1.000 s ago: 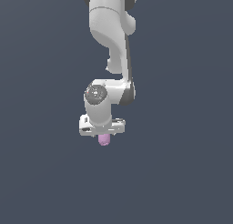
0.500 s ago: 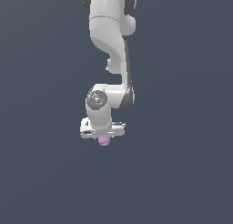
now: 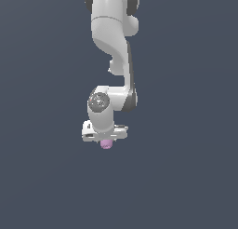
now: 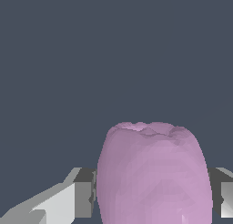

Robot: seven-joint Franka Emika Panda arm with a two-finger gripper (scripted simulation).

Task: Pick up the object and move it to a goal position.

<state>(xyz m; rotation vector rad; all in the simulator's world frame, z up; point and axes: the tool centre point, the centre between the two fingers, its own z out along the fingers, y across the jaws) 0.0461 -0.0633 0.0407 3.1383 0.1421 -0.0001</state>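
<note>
The object [image 3: 106, 144] is a small pale pink-lilac egg-shaped lump. In the exterior view it pokes out below the white gripper [image 3: 106, 140] of the arm. In the wrist view the object [image 4: 154, 173] fills the space between the two fingers [image 4: 84, 193], which press on both its sides. The gripper is shut on the object and holds it above the plain dark grey ground. The fingertips are hidden behind the gripper body in the exterior view.
The white arm [image 3: 114, 42] reaches down from the upper edge of the exterior view. Only flat dark grey ground [image 3: 186, 177] surrounds it.
The gripper with the object has sunk slightly and shifted a little toward the exterior view's right. The arm's upper links have straightened a bit.
</note>
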